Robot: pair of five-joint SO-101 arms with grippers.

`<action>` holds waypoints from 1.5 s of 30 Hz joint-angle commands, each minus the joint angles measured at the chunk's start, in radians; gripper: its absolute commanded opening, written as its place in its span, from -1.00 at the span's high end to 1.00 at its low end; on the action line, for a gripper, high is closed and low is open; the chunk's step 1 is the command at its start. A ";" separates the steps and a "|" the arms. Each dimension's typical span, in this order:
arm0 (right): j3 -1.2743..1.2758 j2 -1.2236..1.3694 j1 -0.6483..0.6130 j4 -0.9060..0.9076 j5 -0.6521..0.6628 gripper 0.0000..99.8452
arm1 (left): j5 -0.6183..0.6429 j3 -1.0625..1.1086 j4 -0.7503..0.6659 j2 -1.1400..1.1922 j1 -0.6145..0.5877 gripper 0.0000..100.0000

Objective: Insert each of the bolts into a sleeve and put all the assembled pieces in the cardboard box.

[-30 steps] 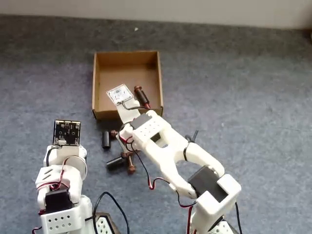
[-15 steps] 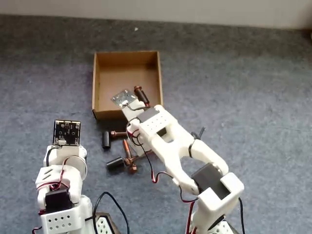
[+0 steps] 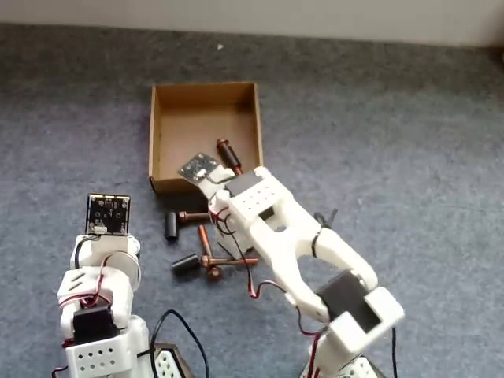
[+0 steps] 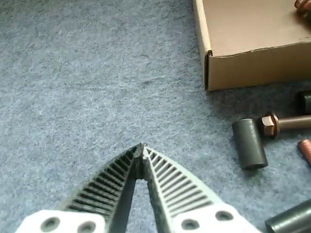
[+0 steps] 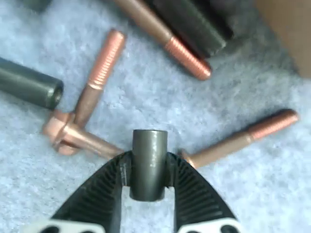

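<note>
While the right gripper [image 5: 149, 161] clamps a sleeve [image 5: 149, 143], the left gripper [image 4: 142, 151] sits clenched, empty; bolts [image 3: 204, 239] lie at the box's [image 3: 152, 134] six o'clock.

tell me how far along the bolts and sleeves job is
Done: one piece lies in the box, seemingly a bolt in a sleeve. In hand: the right gripper is shut on a sleeve above loose bolts. Left: no bolt is in that sleeve yet, and several bolts and at least two other sleeves lie on the carpet.
</note>
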 commanded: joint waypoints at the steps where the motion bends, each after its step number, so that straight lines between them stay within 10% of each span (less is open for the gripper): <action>1: -0.019 -0.185 0.045 0.044 0.011 0.99 | -0.011 -0.036 -0.020 -0.007 -0.008 0.98; 15: 0.323 -0.285 0.275 -0.163 0.009 0.99 | -0.011 -0.036 -0.020 -0.007 -0.008 0.98; 45: 0.501 -0.286 0.283 -0.179 0.040 0.98 | -0.011 -0.035 -0.020 -0.007 -0.008 0.98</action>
